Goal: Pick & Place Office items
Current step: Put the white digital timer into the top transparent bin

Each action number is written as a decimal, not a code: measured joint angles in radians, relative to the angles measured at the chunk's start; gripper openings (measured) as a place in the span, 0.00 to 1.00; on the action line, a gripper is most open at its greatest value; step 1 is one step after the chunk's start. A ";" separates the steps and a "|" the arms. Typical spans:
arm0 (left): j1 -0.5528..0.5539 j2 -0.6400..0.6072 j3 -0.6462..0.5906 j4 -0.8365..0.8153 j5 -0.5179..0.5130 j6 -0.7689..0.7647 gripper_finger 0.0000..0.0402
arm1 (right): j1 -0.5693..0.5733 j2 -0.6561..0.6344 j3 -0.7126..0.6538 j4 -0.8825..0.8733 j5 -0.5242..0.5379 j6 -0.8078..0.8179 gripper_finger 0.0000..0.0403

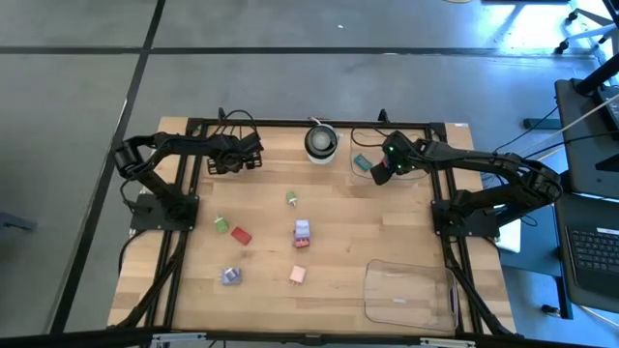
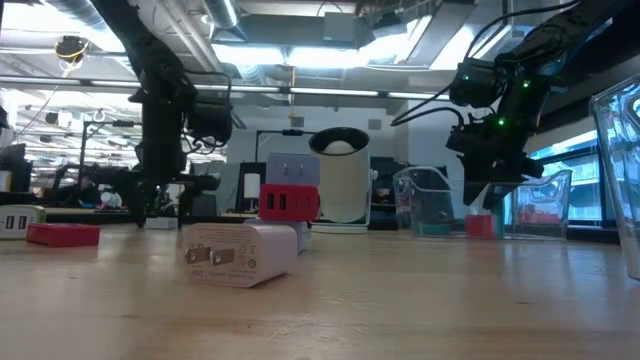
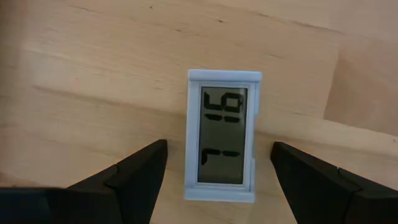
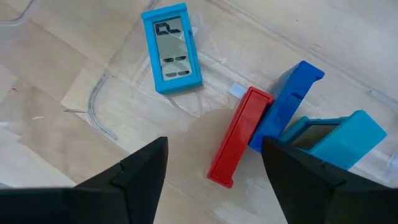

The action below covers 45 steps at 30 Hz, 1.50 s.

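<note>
The left pincer (image 1: pixel 253 155) hung near the far edge of the wooden surface (image 1: pixel 387 232), left of the round white-and-black object (image 1: pixel 321 141). Its fingers stood apart and gripped nothing; in the left wrist view a small pale lilac piece with a grey display (image 3: pixel 224 135) lay flat on the wood between the two fingers (image 3: pixel 134 177), clear of both.

The right pincer (image 1: pixel 380 170) hovered over the clear tray at the far right (image 1: pixel 418 177) — also spread open and empty. Its wrist view showed four pieces lying in that tray beneath it: a light blue piece with a display (image 4: pixel 171 47) flat on its own, and a red piece (image 4: pixel 239 137) leaning against a dark blue one (image 4: pixel 287 102), with a teal-blue piece (image 4: pixel 339 138) just beside them.

The other office items lay scattered over the middle of the surface: a small green piece (image 1: pixel 292 199), another green one (image 1: pixel 221 224) just beside a red one (image 1: pixel 241 235), a lilac piece touching a red one (image 1: pixel 302 233), a lilac-blue piece (image 1: pixel 231 276) and a pink one (image 1: pixel 298 275) nearer the front. A second clear tray (image 1: pixel 406 290) sat at the front right corner — nothing could be made out inside it.
</note>
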<state>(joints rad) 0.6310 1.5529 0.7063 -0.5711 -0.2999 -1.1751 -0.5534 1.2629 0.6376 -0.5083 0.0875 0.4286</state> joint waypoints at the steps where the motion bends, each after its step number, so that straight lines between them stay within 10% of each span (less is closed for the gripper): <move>1: -0.002 0.000 -0.006 0.009 -0.005 0.000 0.72 | -0.003 0.000 0.000 0.000 0.001 0.000 0.65; 21: -0.002 0.002 -0.010 0.020 -0.027 0.019 0.38 | -0.030 0.000 0.000 0.007 -0.001 0.005 0.65; 31: -0.044 -0.074 0.045 0.058 -0.025 0.102 0.38 | -0.030 0.000 0.045 -0.049 -0.061 0.004 0.65; 45: -0.266 -0.216 0.077 0.974 0.047 0.679 0.39 | -0.029 0.000 0.347 -0.150 0.010 -0.080 0.65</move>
<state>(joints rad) 0.3650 1.3373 0.7830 0.4025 -0.2525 -0.4957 -0.5827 1.2629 0.9844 -0.6579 0.0975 0.3490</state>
